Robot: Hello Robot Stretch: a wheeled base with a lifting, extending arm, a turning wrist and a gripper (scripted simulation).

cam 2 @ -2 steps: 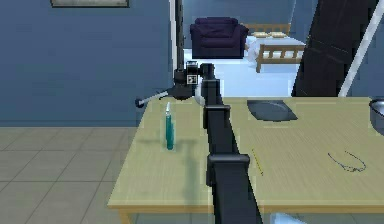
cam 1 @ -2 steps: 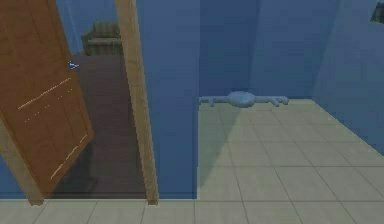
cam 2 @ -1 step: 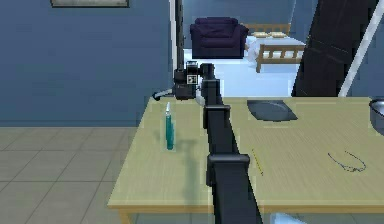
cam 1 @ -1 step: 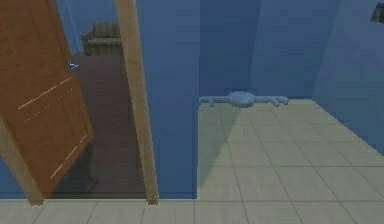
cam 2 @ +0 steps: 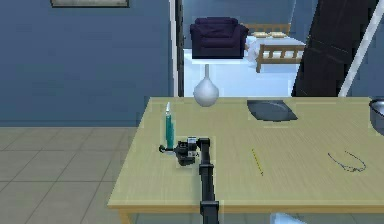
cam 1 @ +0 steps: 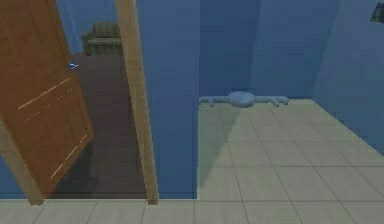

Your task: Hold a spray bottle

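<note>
While a wooden door (cam 1: 40, 95) stands open at the forward view's left, the arm side view has a pale table (cam 2: 300, 185) with the dark arm (cam 2: 207, 178) reaching over it. A white vase (cam 2: 205, 90) stands at its far edge. The teal spray bottle (cam 2: 169, 125) stands upright left of centre, the gripper (cam 2: 168, 150) by its base; whether it holds anything cannot be told

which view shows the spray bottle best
The arm side view. There the green spray bottle stands upright on the table, its whole height in view, with the gripper close by its foot. The forward view looks elsewhere, at a wooden door, blue walls and tiled floor.
</note>
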